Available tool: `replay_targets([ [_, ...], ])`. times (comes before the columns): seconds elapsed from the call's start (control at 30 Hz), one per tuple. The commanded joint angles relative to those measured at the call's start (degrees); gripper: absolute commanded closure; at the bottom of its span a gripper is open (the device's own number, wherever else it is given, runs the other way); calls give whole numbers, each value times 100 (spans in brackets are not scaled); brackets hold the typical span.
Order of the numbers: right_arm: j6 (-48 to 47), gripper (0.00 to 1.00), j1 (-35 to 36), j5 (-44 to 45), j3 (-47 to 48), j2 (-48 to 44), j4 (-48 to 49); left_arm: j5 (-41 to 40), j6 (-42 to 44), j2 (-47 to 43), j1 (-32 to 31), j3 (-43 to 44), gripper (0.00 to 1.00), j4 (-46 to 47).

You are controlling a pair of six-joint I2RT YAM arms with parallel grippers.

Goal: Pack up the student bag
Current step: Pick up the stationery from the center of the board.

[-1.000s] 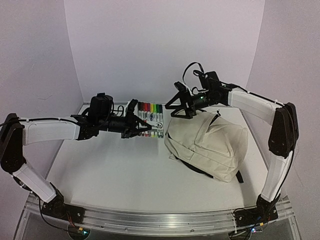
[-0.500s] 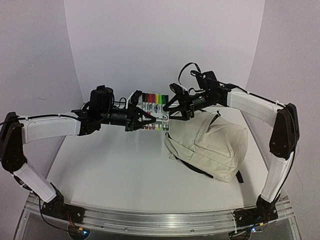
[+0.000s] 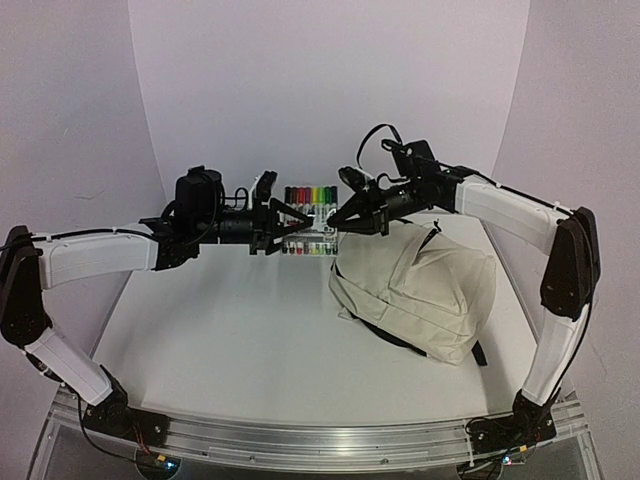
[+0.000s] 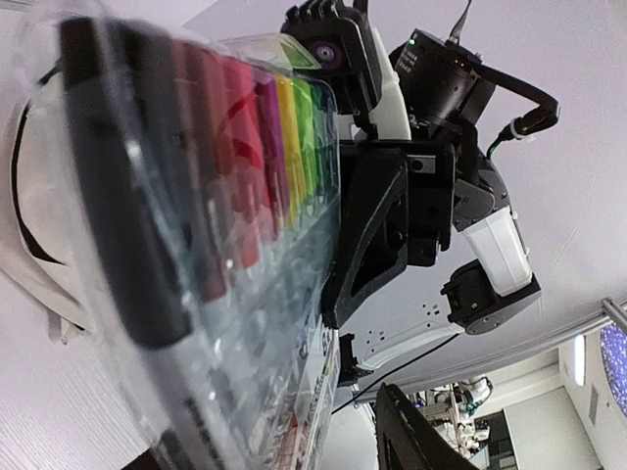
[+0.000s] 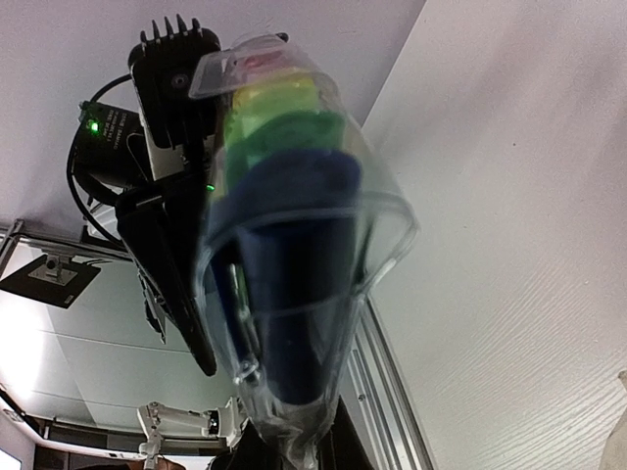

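clear plastic marker pack (image 3: 315, 226) risen | right claw (image 3: 342, 215) pinches its edge | left claw (image 3: 285, 212) loosened, parted

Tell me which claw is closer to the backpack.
Right. The right claw grips the marker pack just beyond the far-left corner of the backpack; the left claw is across the marker pack, farther left.

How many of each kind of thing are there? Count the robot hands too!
Robot hands: 2, the left hand and the right hand
Marker pack: 1
Bag: 1
Total: 4
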Motion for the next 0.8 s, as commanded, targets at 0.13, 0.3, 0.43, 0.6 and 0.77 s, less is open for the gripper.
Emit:
replay_targets([
  [0.13, 186, 100, 32, -68, -133, -583, 302, -716, -224, -530, 85, -312, 59, 668],
  [0.3, 224, 100, 32, -75, -221, -650, 379, -488, -320, -234, 86, -123, 61, 841],
  [0.43, 270, 100, 36, -82, -270, -699, 472, -267, -440, 35, 85, 8, 58, 1007],
  [0.6, 241, 100, 28, -99, -349, -734, 490, 131, -624, 325, 85, 144, 77, 1213],
  [0.77, 63, 73, -317, 209, -514, -756, 417, 43, -720, 234, 95, -54, 98, 1355],
])
